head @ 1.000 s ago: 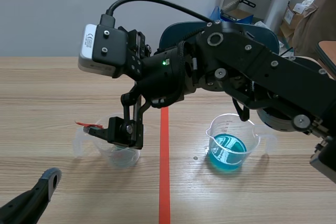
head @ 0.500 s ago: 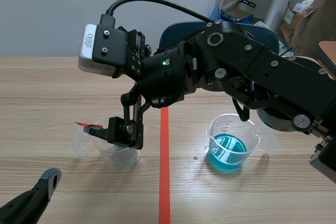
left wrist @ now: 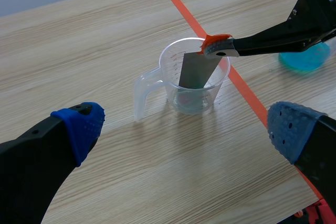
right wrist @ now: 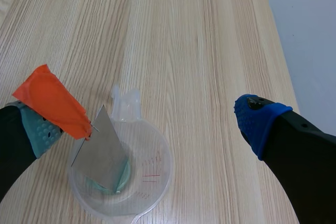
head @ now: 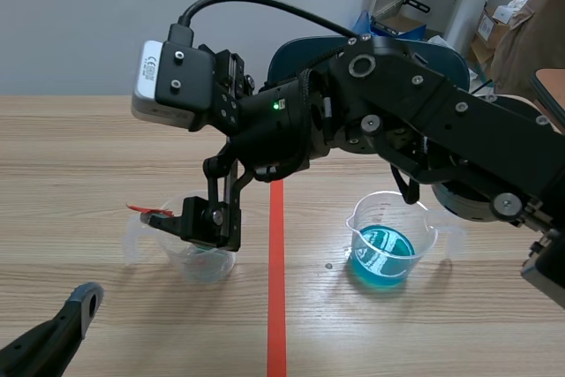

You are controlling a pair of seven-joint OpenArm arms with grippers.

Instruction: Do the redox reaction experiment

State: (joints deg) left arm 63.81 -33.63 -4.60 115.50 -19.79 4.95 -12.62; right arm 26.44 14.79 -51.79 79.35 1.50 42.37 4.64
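Observation:
A clear beaker (head: 199,253) (left wrist: 191,80) (right wrist: 123,182) stands left of the tape line, with a grey metal sheet (left wrist: 197,69) (right wrist: 102,153) upright inside it, leaning on the rim. A little liquid lies at its bottom. My right gripper (head: 196,222) (right wrist: 147,124) reaches across and hangs over this beaker, open; one finger bears an orange piece (right wrist: 52,106) (left wrist: 216,40) that touches the sheet's top corner. My left gripper (left wrist: 184,129) (head: 81,305) is open near the front edge, short of the beaker, holding nothing.
A second clear beaker (head: 384,240) (left wrist: 304,59) with blue liquid stands right of the orange-red tape line (head: 276,306). A few drops lie on the table beside it. A blue chair and boxes stand behind the table.

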